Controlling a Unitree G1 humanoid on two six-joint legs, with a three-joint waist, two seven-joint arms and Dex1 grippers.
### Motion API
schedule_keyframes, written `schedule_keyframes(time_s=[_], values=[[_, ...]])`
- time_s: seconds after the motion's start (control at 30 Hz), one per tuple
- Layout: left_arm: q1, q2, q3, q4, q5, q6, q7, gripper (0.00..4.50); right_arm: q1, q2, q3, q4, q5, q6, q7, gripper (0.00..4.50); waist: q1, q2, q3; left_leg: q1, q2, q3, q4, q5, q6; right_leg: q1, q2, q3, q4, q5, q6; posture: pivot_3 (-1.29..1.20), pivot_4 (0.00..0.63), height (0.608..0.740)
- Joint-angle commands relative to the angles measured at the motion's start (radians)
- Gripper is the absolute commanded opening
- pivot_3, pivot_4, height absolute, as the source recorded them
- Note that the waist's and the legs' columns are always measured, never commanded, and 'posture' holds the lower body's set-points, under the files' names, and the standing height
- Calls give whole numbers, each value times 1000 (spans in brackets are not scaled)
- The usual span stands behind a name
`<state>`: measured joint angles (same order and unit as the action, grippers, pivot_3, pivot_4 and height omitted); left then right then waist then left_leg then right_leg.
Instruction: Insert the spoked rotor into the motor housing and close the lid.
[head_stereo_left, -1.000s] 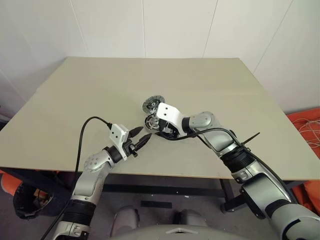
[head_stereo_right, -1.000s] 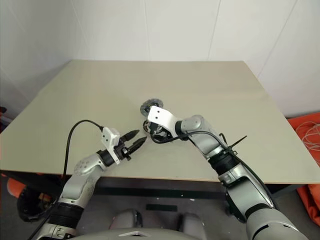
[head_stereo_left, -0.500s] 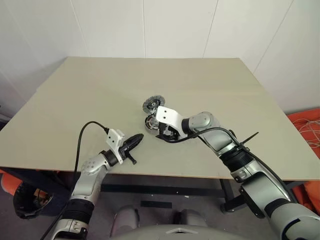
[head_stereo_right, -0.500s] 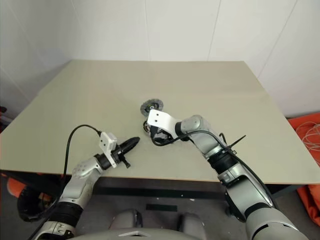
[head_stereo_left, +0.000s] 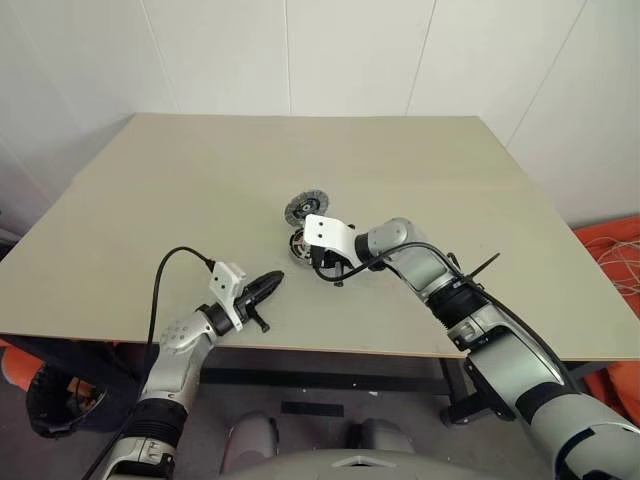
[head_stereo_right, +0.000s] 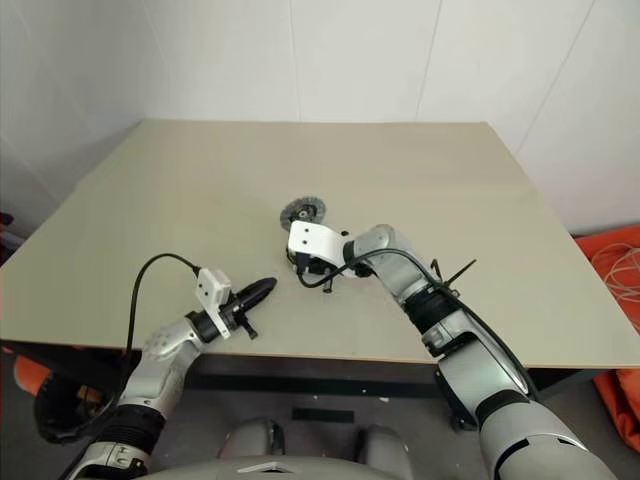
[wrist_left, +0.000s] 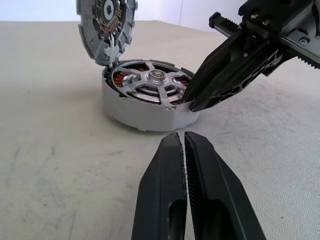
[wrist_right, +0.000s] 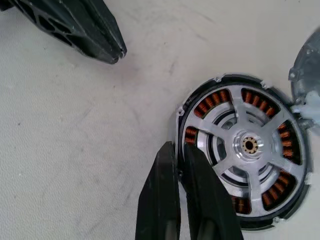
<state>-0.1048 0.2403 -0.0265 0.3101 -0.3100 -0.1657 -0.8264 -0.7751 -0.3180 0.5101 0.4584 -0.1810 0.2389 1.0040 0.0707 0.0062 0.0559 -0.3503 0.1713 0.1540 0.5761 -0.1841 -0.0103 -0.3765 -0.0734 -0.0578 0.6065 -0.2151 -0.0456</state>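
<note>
Beige table (head_stereo_left: 420, 200) spans the head views, with the work at its centre. Right gripper (wrist_right: 181, 159), jaws closed and pinching the housing's wall, has its tips on the housing's rim at the middle of the left eye view, angled down. Left gripper (head_stereo_left: 268, 284), pressed together and empty, sits lower left of centre, apart from the parts and pointing toward them. Housing (wrist_left: 145, 107) rests flat on the table just left of the right gripper's white wrist block. Lid (wrist_left: 107, 22) stands upright, hinged at the housing's far rim, above it in the frame. Rotor (wrist_right: 247, 146) already lies inside the housing, silvery spokes over copper windings, apparently seated level.

What remains, by my judgement, is closing the lid. Risks: the right tips pressing on the rim could tip or slide the unclamped housing; a push on the lid from the wrong side could skid the whole unit; a slightly cocked rotor would block the lid from shutting.
</note>
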Motion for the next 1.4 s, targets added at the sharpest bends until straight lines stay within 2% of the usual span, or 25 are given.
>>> schedule_keyframes(time_s=[0.03, 0.2, 0.33, 0.47, 0.63, 0.83, 0.97, 1.03, 1.23, 1.4], values=[[-14, 0, 19, -9, -12, -26, -8, 189, -45, 4, -12, 12, -15, -20, -3, 12, 0, 0, 0, 0, 0, 0, 0, 0, 0, 0, 0, 0, 0, -1, 2, 0, 0, 740], [-9, -9, 15, -24, -10, -20, -2, 189, -46, 13, -26, 2, -15, -12, -10, 12, 0, 0, 0, 0, 0, 0, 0, 0, 0, 0, 0, 0, 0, -2, 3, 0, 0, 740], [-7, -12, 9, -54, -9, -1, 10, 189, -23, 41, -91, -80, 30, 126, -45, 12, -1, 0, 1, 0, 1, 0, 0, 0, 0, 0, 0, 0, 0, -1, 1, 0, 0, 740], [-5, -12, 11, -72, -11, 13, 20, 189, 16, 33, -159, -238, 55, 337, -89, 12, 5, -2, 4, -1, 1, 0, 0, 0, 0, -1, 0, 0, 0, 1, -2, 0, 0, 740], [1, -9, 11, -83, -13, 26, 20, 189, 77, -30, -194, -506, 89, 591, -85, 12, 23, -3, 4, -6, 0, 1, 0, -1, 2, -5, 0, 0, 0, 1, -3, 0, 0, 740], [5, -4, 9, -88, -15, 38, 15, 189, 108, -94, -263, -822, 219, 1097, -97, 12, 27, -3, 4, -11, 0, 1, 0, -1, 1, -11, 0, 0, 0, 1, -4, 0, 0, 740], [8, -10, 0, -105, -10, 52, 24, 189, 89, -108, -300, -930, 304, 1346, -141, 12, 28, -3, 4, -9, 0, 1, 0, -1, 1, -10, 0, 0, 1, 0, -2, 0, 0, 740], [9, -12, -5, -122, -9, 65, 32, 189, 92, -107, -318, -932, 336, 1375, -178, 12, 28, -3, 4, -8, 1, 1, 0, 0, 0, -10, 0, 0, 1, -3, 3, 0, 0, 740], [15, -15, -15, -188, -7, 120, 60, 189, 120, -84, -351, -891, 422, 1376, -316, 12, 28, -3, 4, -7, 1, 0, 0, 2, -4, -9, 0, 0, 2, -3, 3, 0, 0, 740], [20, -14, -20, -227, -9, 154, 79, 189, 135, 40, -406, -819, 430, 1376, -478, 12, 25, -3, 4, -7, 0, 0, -1, 3, -6, -9, 0, 0, 2, -3, 3, 0, 0, 740]])
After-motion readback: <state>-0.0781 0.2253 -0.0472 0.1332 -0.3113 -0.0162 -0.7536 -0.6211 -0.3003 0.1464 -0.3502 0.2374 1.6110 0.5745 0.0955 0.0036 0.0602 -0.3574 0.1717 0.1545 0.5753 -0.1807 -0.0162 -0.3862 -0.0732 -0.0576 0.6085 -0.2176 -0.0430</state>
